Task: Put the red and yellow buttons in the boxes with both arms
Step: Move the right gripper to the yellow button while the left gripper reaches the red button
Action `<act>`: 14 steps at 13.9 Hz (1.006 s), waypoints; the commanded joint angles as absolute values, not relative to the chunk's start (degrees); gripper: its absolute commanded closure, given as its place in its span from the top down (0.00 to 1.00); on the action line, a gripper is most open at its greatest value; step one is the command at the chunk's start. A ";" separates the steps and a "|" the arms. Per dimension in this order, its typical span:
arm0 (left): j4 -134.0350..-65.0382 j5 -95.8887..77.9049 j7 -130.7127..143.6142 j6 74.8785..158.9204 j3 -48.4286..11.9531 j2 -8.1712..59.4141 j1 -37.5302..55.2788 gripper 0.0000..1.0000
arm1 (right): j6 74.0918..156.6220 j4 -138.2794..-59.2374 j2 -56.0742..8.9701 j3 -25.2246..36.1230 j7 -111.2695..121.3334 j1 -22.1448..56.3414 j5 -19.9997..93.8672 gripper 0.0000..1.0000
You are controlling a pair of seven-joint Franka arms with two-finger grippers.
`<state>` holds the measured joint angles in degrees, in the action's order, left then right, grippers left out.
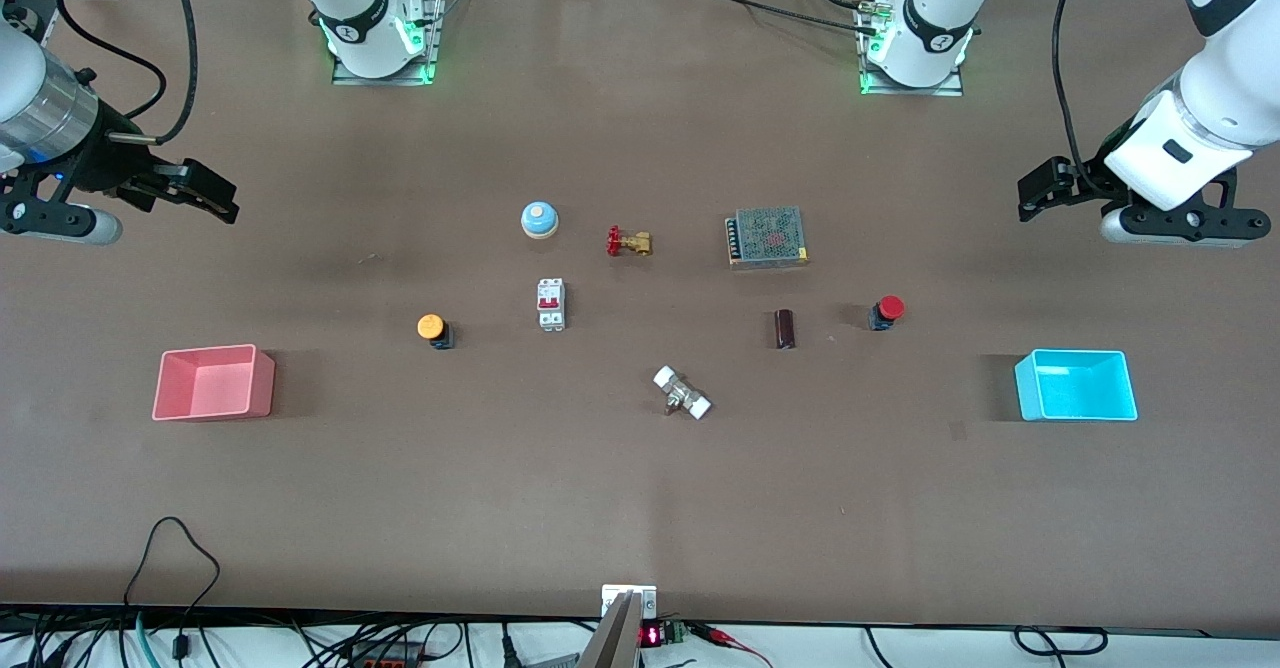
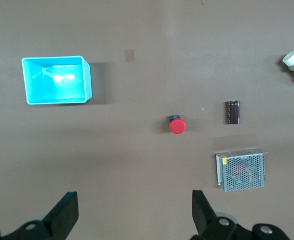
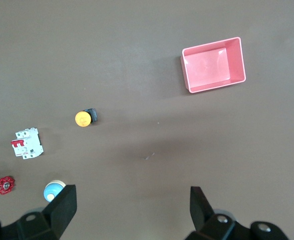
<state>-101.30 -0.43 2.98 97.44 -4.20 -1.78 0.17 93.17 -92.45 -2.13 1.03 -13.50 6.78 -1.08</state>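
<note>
Surface: brown table [image 1: 640, 508], robot bases along its top edge.
Left gripper [image 2: 131, 212]: released, fingers wide apart, empty; hovers over bare table toward the left arm's end.
Right gripper [image 3: 131, 210]: released, equally wide, empty; hovers over bare table toward the right arm's end.
Red button [image 1: 886, 312]: on the table, well apart from the cyan bin [image 1: 1077, 385], beside a dark cylinder [image 1: 785, 329].
Yellow button [image 1: 433, 329]: on the table, well apart from the pink bin [image 1: 213, 382], near a circuit breaker [image 1: 551, 304].
Bins: both empty.
Clutter: blue dome [image 1: 539, 219], brass valve [image 1: 629, 242], mesh power supply [image 1: 768, 237], white-capped fitting [image 1: 682, 393].
Progress: nothing done; both picks and both placements remain.
</note>
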 commanded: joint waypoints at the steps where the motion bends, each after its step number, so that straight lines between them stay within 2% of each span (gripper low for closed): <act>1: -99.40 -0.18 2.37 95.71 -4.48 -0.97 0.00 1.00 | 92.20 -92.02 -2.29 1.67 -12.92 7.12 -0.26 1.00; 6: -99.40 -0.18 2.72 95.45 -4.48 -0.97 0.17 1.00 | 92.29 -91.93 -2.81 1.76 -11.08 7.03 0.43 1.00; 8: -98.36 -0.35 3.25 94.31 -4.48 0.34 0.26 1.00 | 92.29 -91.93 -4.91 1.67 -10.99 7.38 0.53 1.00; 12: -93.26 -0.35 2.37 87.91 -5.01 8.43 1.14 1.00 | 92.20 -92.63 -7.55 1.49 -11.51 9.92 0.44 1.00; 14: -93.95 -0.26 4.21 90.85 -5.27 11.41 1.58 1.00 | 94.12 -93.42 -9.83 1.49 -11.87 11.25 0.35 1.00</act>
<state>-96.90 -0.43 3.13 90.90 -4.99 7.30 1.03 93.06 -92.80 -8.30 1.08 -11.93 9.70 -0.22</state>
